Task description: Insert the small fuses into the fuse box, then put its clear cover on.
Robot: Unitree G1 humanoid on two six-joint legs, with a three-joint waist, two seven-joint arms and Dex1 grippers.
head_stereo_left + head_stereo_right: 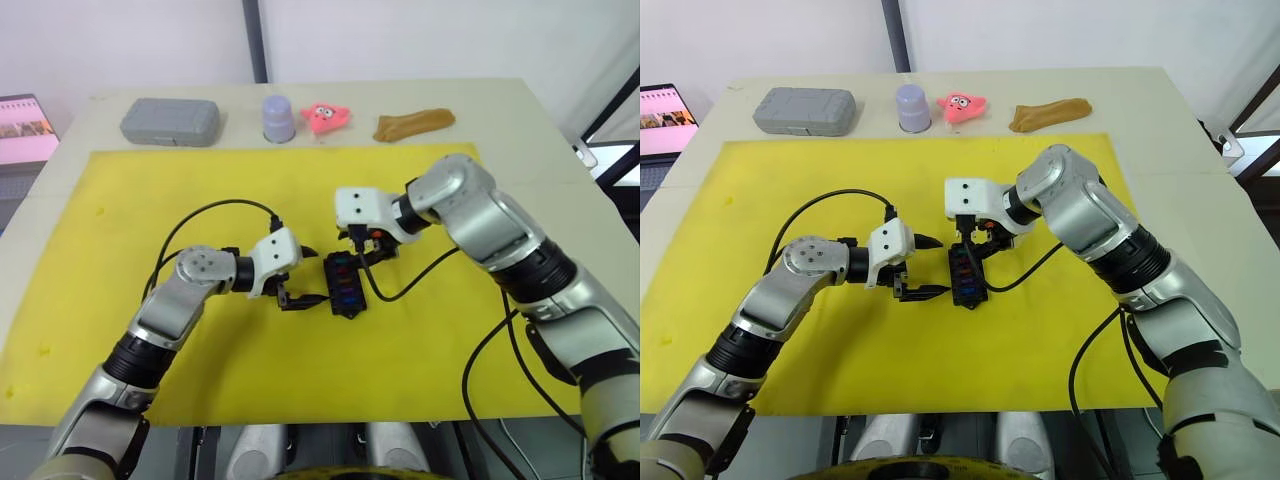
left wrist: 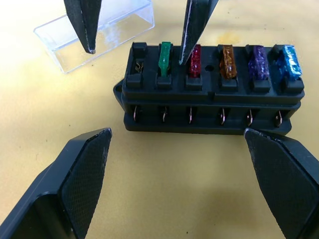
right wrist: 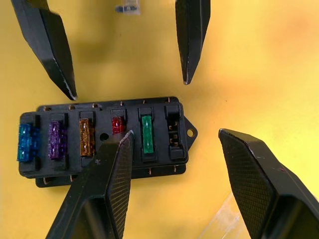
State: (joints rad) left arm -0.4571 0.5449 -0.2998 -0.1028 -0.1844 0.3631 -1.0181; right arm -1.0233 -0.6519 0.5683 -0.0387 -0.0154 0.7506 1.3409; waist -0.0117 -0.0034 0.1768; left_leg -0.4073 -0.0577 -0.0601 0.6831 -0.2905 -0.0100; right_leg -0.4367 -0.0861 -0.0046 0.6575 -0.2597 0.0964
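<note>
- Fuse box (image 2: 209, 92) on yellow mat (image 1: 150, 180), between left gripper (image 2: 179, 184) and right gripper (image 3: 174, 149).
- Five small fuses (image 2: 228, 60) seated, end slot empty.
- Left gripper wide open, right gripper part open, both holding nothing; right finger (image 3: 112, 184) over red fuse (image 3: 117, 124).
- Clear cover (image 2: 94, 35) just behind box.

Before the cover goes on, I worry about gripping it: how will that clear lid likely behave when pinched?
The clear cover looks like thin, glossy moulded plastic, so it is probably light and may slip between smooth fingers. It lies open side down on the yellow mat, an empty shell with thin walls, so a hard pinch could flex them.
</note>
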